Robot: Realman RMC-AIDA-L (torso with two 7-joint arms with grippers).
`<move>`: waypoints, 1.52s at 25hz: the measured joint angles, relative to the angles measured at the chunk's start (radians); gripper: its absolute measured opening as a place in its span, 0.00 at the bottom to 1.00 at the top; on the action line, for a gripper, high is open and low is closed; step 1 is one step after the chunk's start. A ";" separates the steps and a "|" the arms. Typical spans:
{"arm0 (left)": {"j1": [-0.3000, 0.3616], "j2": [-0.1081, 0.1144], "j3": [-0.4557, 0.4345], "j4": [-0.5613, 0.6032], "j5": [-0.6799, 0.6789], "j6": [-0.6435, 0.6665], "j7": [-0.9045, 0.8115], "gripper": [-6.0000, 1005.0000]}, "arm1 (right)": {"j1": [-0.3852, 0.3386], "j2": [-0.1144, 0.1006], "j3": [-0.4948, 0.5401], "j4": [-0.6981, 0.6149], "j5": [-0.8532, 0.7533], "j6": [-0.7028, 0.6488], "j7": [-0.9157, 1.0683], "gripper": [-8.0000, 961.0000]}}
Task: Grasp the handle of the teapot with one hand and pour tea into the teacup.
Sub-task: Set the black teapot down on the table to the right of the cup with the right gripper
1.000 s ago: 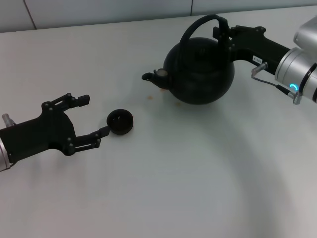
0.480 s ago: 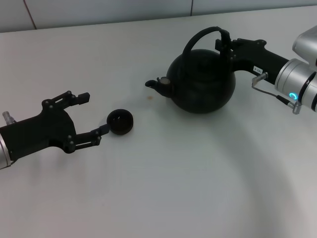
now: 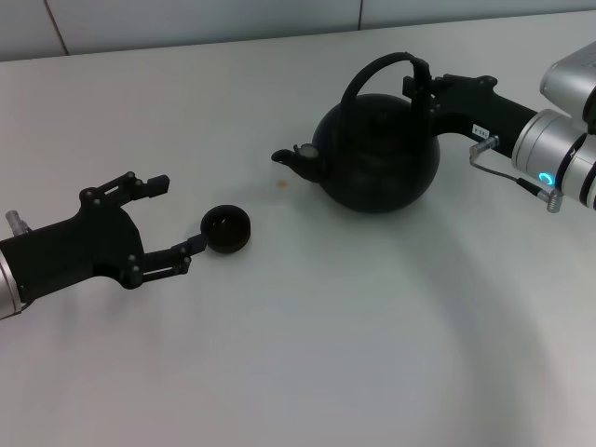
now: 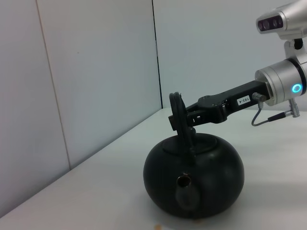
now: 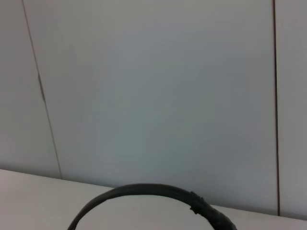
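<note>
Spread wide and holding nothing, the fingers (image 3: pixel 154 186) of the left gripper (image 3: pixel 172 216) lie low over the white table (image 3: pixel 307 354), nearest the robot. Taking the teacup (image 3: pixel 226 229) as the landmark, this gripper sits just to the cup's left, and its nearer fingertip reaches right up to the cup's rim; whether it touches cannot be told. The teacup stands upright on the table, and whether anything dark lies inside it cannot be made out against the black bowl. Farther back and to the right of the teacup, well apart from it, the teapot (image 3: pixel 377 158) rests upright on the table, with its short spout (image 3: pixel 293 158) pointing back toward the cup's side. A small brownish stain (image 3: pixel 280 184) marks the table between the cup and the pot. Over the pot's top arches the handle (image 3: pixel 382 67), and the right gripper (image 3: pixel 424 82) is clamped on the right end of that hoop, on the side away from the teacup. In the left wrist view the same grip shows on the handle (image 4: pixel 176 112) above the teapot (image 4: pixel 194 177). Beyond the teacup and the pot, a pale panelled wall (image 4: pixel 96 72) rises at the table's far edge.
</note>
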 joint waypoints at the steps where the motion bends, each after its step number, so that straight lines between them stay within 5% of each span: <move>1: 0.000 0.000 0.000 0.000 0.000 0.000 0.000 0.86 | 0.000 0.000 0.000 0.000 0.000 0.000 0.000 0.10; 14: -0.010 0.002 0.000 0.000 0.000 -0.003 0.000 0.86 | -0.003 -0.003 -0.009 -0.024 -0.065 -0.005 0.007 0.10; 19: -0.011 0.002 0.000 0.000 0.000 -0.013 0.000 0.86 | -0.025 -0.001 -0.013 -0.064 -0.066 -0.006 0.007 0.20; 24: -0.011 0.003 0.000 -0.004 0.000 -0.014 0.000 0.86 | -0.056 0.003 -0.016 -0.111 -0.066 -0.006 0.004 0.43; 31: -0.008 0.004 0.000 -0.003 0.000 -0.014 0.000 0.86 | -0.096 0.004 -0.036 -0.144 -0.073 -0.024 0.007 0.50; 38: -0.002 0.006 -0.004 0.002 0.000 -0.011 0.000 0.86 | -0.213 0.004 0.010 -0.250 -0.125 -0.239 0.096 0.50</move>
